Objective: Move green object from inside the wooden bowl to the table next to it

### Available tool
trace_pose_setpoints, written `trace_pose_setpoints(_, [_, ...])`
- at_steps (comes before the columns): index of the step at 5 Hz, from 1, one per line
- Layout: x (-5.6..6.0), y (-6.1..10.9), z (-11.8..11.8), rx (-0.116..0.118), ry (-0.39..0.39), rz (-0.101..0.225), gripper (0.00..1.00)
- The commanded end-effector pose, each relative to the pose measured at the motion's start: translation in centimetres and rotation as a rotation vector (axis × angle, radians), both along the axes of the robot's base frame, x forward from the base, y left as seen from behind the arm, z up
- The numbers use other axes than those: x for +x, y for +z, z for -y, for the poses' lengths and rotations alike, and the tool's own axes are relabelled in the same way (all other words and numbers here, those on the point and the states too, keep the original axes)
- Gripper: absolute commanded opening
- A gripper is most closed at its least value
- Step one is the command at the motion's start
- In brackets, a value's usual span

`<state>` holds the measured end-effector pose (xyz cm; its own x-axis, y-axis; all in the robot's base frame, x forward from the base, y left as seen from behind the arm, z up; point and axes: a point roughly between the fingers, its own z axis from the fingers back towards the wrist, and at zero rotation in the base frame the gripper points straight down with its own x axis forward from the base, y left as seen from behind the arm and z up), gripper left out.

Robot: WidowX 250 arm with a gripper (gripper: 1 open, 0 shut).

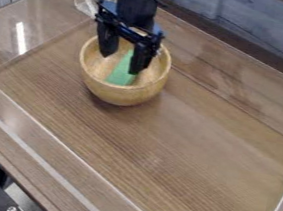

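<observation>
A round tan wooden bowl (121, 89) sits on the dark brown table (193, 136), toward the back left. Inside it lies a bright green object (122, 71), flat and leaning against the bowl's inner wall. My black gripper (124, 56) points straight down into the bowl, open, with one finger on each side of the green object's upper end. Its fingertips reach below the rim. I cannot tell whether they touch the object.
Low clear acrylic walls (43, 148) edge the table at the front and left. A grey plank wall rises behind the table. Bare tabletop lies to the right of and in front of the bowl.
</observation>
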<state>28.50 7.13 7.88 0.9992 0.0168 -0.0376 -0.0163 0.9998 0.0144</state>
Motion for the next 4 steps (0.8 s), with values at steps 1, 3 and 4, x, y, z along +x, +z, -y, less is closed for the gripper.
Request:
trace_pose_setpoints(1, [0.8, 1.0, 0.2, 0.016, 0.022, 0.034, 1.00])
trace_pose_setpoints(3, [1.9, -0.8, -2.5, 0.021, 0.072, 0.041, 1.00])
trace_pose_setpoints(4, [1.9, -1.5, -3.2, 0.019, 0.059, 0.041, 1.00])
